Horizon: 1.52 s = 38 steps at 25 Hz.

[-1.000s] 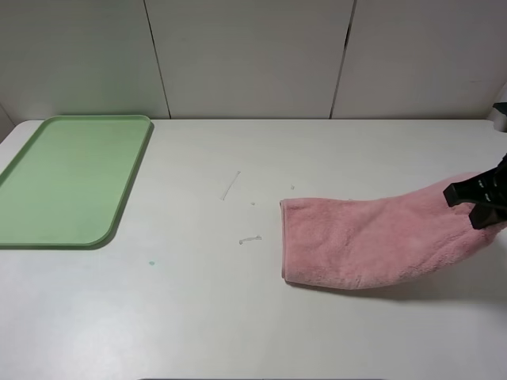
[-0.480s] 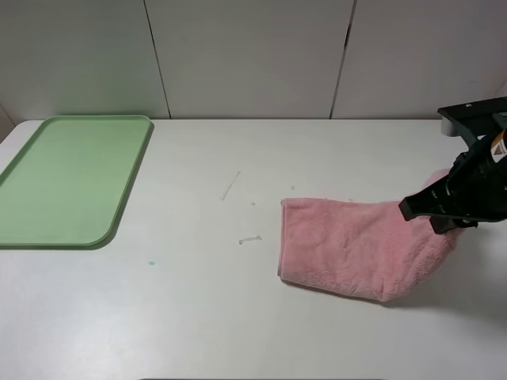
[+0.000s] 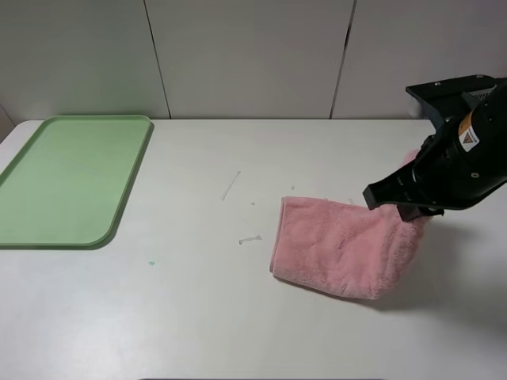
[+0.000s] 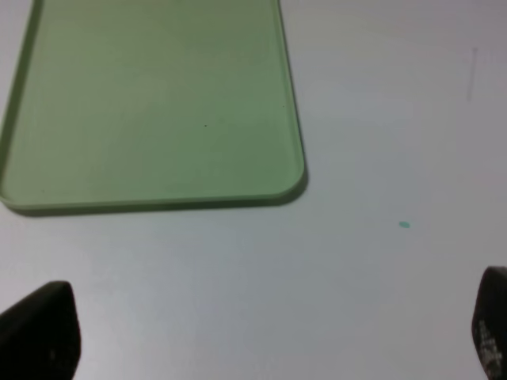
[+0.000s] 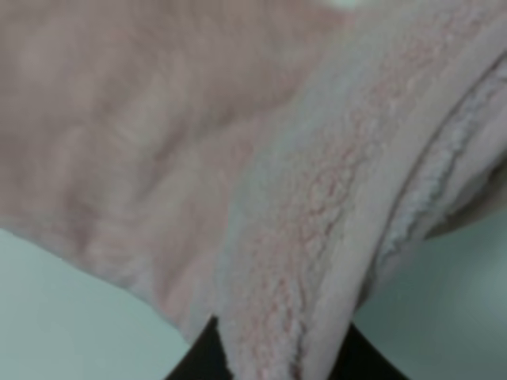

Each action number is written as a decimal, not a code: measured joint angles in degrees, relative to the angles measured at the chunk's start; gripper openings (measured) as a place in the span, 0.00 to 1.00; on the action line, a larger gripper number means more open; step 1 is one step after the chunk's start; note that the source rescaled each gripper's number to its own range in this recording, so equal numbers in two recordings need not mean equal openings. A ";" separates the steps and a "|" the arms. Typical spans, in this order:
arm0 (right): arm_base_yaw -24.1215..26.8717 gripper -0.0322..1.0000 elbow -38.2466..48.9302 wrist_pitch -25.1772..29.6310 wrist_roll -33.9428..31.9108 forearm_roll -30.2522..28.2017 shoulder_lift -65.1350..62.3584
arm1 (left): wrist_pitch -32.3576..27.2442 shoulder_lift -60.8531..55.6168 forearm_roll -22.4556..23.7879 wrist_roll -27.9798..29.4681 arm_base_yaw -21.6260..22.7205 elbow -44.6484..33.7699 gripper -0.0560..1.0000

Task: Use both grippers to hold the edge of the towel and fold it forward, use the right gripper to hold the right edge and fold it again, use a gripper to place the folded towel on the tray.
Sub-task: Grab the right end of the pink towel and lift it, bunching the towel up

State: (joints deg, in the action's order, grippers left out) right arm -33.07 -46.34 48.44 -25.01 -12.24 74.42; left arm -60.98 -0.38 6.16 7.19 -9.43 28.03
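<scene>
The pink towel [image 3: 337, 247] lies folded on the white table, right of centre. Its right edge is lifted and curled back over the rest. My right gripper [image 3: 413, 210] is shut on that raised edge, with its black arm [image 3: 463, 158] above it. In the right wrist view the towel [image 5: 158, 142] fills the frame, and its stitched hem [image 5: 337, 293] runs down between the dark fingers [image 5: 204, 358]. My left gripper [image 4: 265, 332] stands open above bare table, just short of the light-green tray [image 4: 158, 103]. The tray [image 3: 67, 182] sits empty at the far left.
A few small scuffs and specks [image 3: 230, 186] mark the table between tray and towel. A small teal dot [image 4: 405, 226] lies near the tray's corner. White wall panels [image 3: 253, 55] stand behind the table's far edge.
My right gripper has travelled left and slightly up with the towel's right edge, curling it back over the cloth. The towel's left end has slid a little leftward. The tray is unmoved.
</scene>
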 joint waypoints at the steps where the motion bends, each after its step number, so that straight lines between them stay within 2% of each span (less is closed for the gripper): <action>1: -0.72 0.13 -0.39 0.00 -0.69 -0.07 0.05 | 0.00 0.00 0.00 0.00 0.00 0.00 1.00; 9: -4.12 0.13 -0.80 -0.79 -3.39 -0.23 5.70 | 0.00 0.00 0.00 0.00 0.00 0.00 1.00; 14: -4.40 0.13 -0.84 -3.79 -3.74 0.87 10.17 | 0.00 0.00 0.00 0.00 0.00 0.00 1.00; 31: -11.86 0.13 -0.84 -17.78 -8.55 3.17 17.24 | 0.00 0.00 0.00 0.00 0.00 0.00 1.00; 38: -12.23 0.13 -0.84 -21.75 -9.57 3.66 18.55 | 0.00 0.00 0.00 0.00 0.00 0.00 1.00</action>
State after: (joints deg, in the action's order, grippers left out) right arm -45.29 -47.18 26.69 -34.57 -8.59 92.97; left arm -60.98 -0.38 6.16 7.19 -9.43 28.03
